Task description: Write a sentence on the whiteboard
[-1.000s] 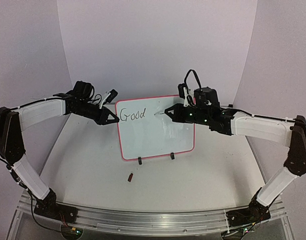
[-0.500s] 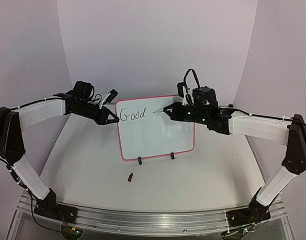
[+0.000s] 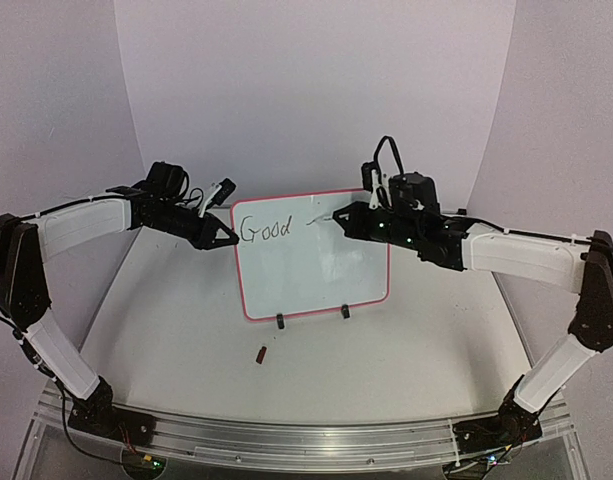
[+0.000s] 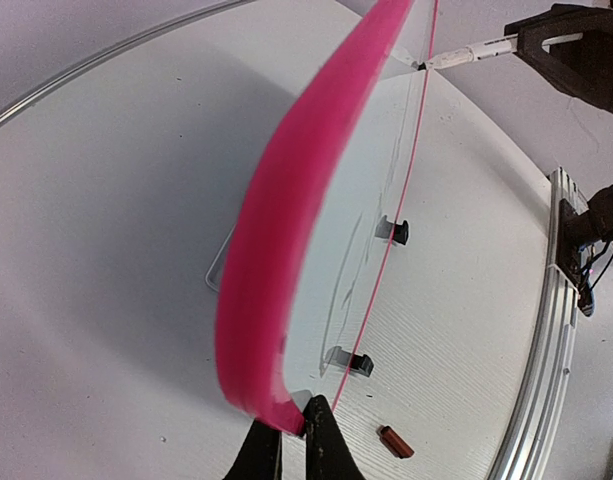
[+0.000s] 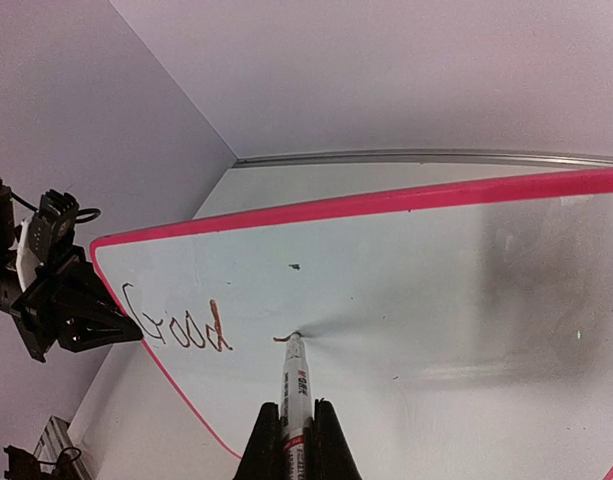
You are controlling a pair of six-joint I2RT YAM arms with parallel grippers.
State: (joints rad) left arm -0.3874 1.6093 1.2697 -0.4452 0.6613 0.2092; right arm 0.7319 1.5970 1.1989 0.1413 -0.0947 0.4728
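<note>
The right arm has moved up and a little to the right since a second ago. The left arm and the board have not moved.

From above, the whiteboard (image 3: 316,275) stands upright on the table (image 3: 186,330) on its two clip feet (image 3: 280,321), between the two arms. The sentence (image 3: 265,230) has only its first word, "Good", near the top left. The right gripper (image 3: 336,219) is closed around a marker (image 3: 323,221), and the tip touches the board just after that word. The left gripper (image 3: 232,240) sits at the board's left edge. A small red cap (image 3: 260,353) lies on the table in front of the board.

In the left wrist view, the left gripper (image 4: 289,445) is squeezed tight on the pink frame of the whiteboard (image 4: 286,230), a little below the top left corner. It holds very little of it.

In the right wrist view, the right gripper (image 5: 291,440) holds the marker (image 5: 294,385) straight out. The tip rests on the whiteboard (image 5: 436,280) at a tiny new mark after "Good".

Here is what I think could go wrong. The board only has small feet and one thin pinch to hold it. If the marker pushes too hard, the board may tip back or slip out of the left fingers, and the letters would come out crooked. If it pushes too softly, the line could skip.
</note>
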